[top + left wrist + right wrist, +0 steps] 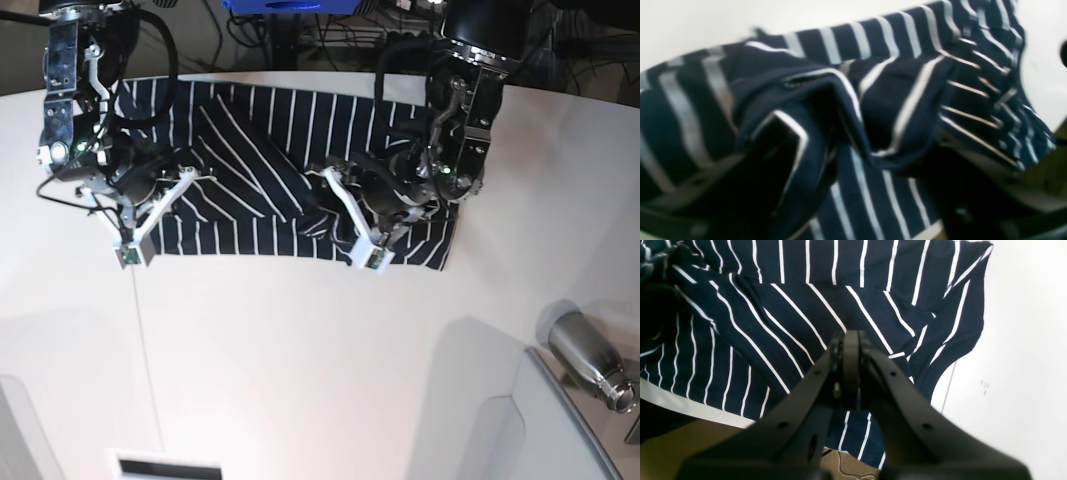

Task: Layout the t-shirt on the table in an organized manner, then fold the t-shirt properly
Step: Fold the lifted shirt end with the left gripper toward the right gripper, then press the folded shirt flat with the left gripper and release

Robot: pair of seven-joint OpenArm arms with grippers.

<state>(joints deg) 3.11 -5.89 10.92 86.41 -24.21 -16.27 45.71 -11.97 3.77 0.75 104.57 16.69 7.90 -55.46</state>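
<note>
At the left of the base view the right pincer (150, 185) hangs over the left part of the t-shirt (250, 190); its own wrist view shows the jaws clenched flat together with no cloth between them, poised just above the striped fabric; the t-shirt itself lies along the far side of the white worktop (300, 350), spread roughly flat on its left half but rucked into diagonal folds through the middle and bunched on the right; there the left pincer (385, 200) sits low in the bunched cloth, and whether it grips or has let go I cannot tell, its wrist view being blurred and filled with folds; at the near right a steel bottle (590, 358) lies on a grey tray. By my judgement the laying-out step is in hand, not the folding; the next move calls for pulling the right side outward to smooth the creases.
</note>
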